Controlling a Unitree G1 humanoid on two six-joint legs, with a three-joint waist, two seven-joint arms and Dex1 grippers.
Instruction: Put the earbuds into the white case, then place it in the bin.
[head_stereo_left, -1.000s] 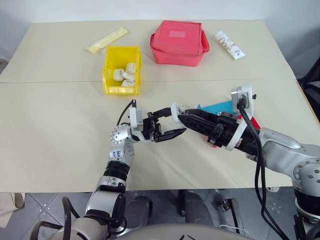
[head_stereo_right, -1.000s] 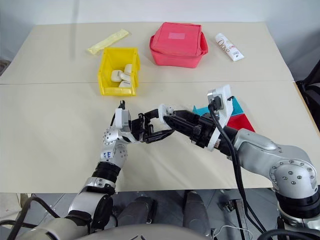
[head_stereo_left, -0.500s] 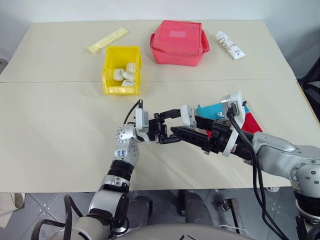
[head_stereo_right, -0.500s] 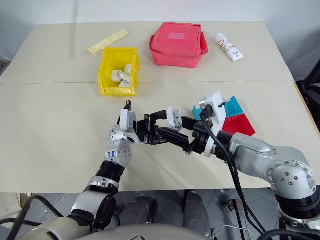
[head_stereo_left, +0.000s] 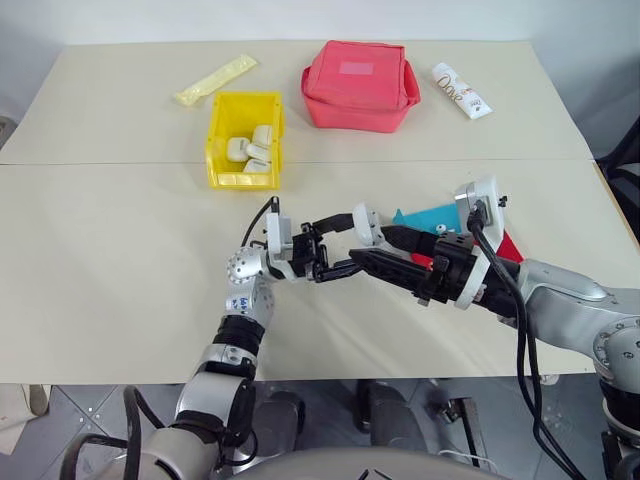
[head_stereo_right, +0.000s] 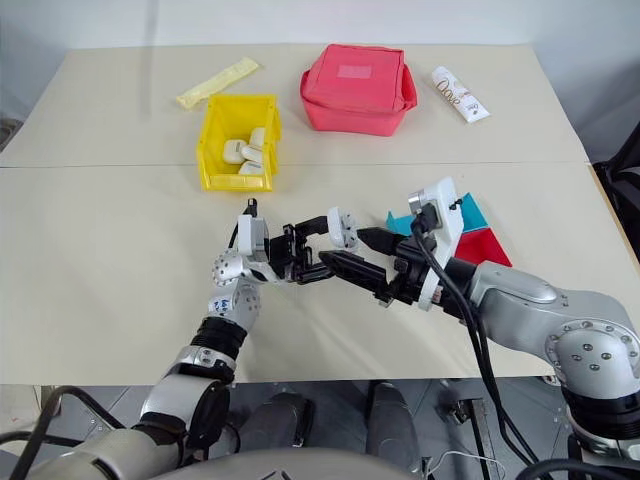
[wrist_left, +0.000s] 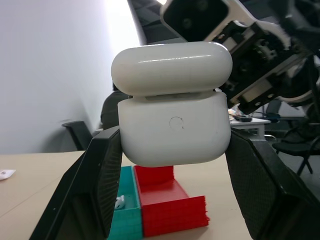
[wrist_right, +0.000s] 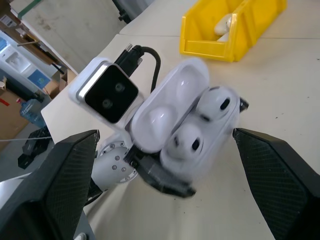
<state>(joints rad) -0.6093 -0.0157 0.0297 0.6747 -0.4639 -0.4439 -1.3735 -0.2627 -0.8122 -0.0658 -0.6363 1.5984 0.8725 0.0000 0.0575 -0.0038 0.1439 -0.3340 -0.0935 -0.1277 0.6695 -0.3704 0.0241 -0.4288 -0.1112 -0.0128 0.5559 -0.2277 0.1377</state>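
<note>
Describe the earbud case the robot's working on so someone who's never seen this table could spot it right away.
Start at the beige table and find the two arms meeting near its middle. The white case is pinched in the left tool, lifted off the surface. Unlike the closed white cases lying in the yellow bin, its lid is flipped open with the earbuds showing inside.

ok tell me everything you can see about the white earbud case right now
The white case is small, glossy, rounded plastic with a hinged flip lid. In the right wrist view the lid stands open and both earbuds sit in their wells. It is held above the table, pinched at its sides by the left claw, whose black fingers press its lower body. The right claw is open just beside it.
</note>
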